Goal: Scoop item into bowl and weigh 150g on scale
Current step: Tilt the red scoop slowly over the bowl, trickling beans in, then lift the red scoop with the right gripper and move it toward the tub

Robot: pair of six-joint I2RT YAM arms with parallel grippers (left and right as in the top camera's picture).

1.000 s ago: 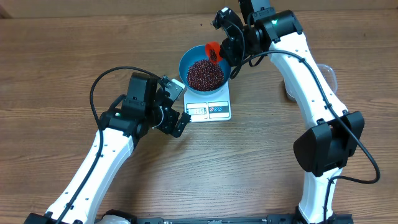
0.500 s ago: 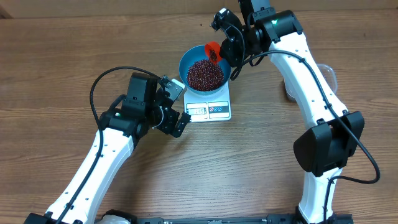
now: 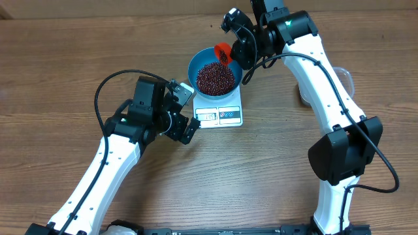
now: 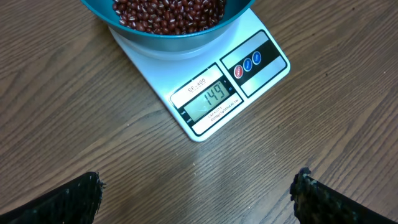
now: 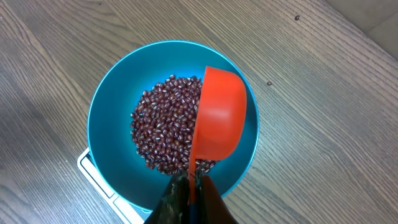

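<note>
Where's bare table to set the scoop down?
Bare wood: left of the bowl, and in front of the scale between left arm and right arm. Crowded: left gripper beside the scale, right gripper holding the scoop over the bowl.

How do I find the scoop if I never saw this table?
Look at the middle of the table for the white scale with a blue bowl of dark beans on it. Over the bowl's far right rim, the right hand holds the scoop. It's the only orange-red thing.
</note>
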